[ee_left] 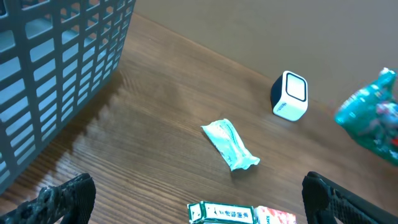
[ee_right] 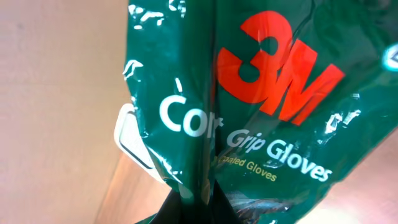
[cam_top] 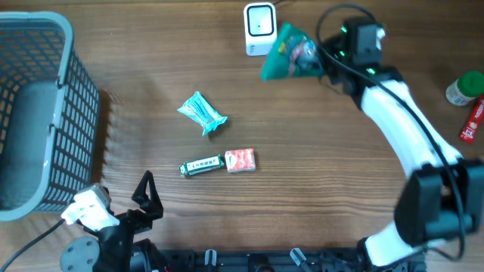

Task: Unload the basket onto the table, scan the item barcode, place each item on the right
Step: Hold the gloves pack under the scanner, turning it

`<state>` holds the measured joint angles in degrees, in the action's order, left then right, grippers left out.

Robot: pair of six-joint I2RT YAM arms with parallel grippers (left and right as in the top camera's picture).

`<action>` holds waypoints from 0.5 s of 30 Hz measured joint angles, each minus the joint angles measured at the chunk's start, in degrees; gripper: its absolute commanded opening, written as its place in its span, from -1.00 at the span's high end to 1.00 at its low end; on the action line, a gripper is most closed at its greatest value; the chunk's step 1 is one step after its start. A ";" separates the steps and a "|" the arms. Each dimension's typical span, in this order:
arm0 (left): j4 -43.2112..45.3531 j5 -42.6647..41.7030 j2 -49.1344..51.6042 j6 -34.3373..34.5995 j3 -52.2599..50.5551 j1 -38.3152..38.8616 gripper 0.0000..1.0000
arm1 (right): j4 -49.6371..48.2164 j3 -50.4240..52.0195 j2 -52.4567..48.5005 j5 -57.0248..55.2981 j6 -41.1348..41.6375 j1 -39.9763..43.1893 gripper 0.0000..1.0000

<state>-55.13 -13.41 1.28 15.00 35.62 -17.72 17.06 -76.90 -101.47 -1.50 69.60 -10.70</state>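
Near the desk's [cam_top: 318,174] far edge, right fingers [ee_right: 184,214] pinch the glove packet [cam_top: 290,54] beside the scanner [cam_top: 259,29]; left fingers [ee_left: 65,198] stand open.

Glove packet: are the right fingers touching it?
Touching. Right wrist view shows the glove packet pinched between the right fingers at its lower edge.

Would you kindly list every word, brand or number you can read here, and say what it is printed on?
"3M": red, on the green glove packet.
"Co… Grip Gloves": white, same packet; a fold hides part of the first word.
"…oated Gloves": small, below; start hidden.
Too small to read: print on the green-and-white bar pack, the red-and-white packet and the red pack.
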 measured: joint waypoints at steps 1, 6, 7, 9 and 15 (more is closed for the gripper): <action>0.00 0.00 0.04 0.00 0.00 0.00 -1.00 | 1.38 -4.04 -3.19 -1.31 0.02 -0.72 0.90; -0.11 0.00 0.02 0.00 0.00 0.00 -1.00 | 13.00 -34.32 -25.68 -7.04 -0.02 -1.73 0.90; -0.02 0.00 0.07 -0.02 0.00 0.00 -1.00 | 14.47 -41.68 -30.53 -7.91 -0.59 -1.64 0.90; 0.00 0.00 0.04 -0.02 0.00 0.00 -1.00 | 16.61 -48.85 -34.47 -9.51 -0.90 -1.66 0.90; 0.00 0.00 0.04 -0.02 0.00 0.00 -1.00 | 14.12 -53.81 -37.18 -11.74 -1.60 -2.51 0.90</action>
<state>-55.13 -13.41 1.32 14.98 35.62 -17.72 31.18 -130.72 -138.65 -13.23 68.01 -13.21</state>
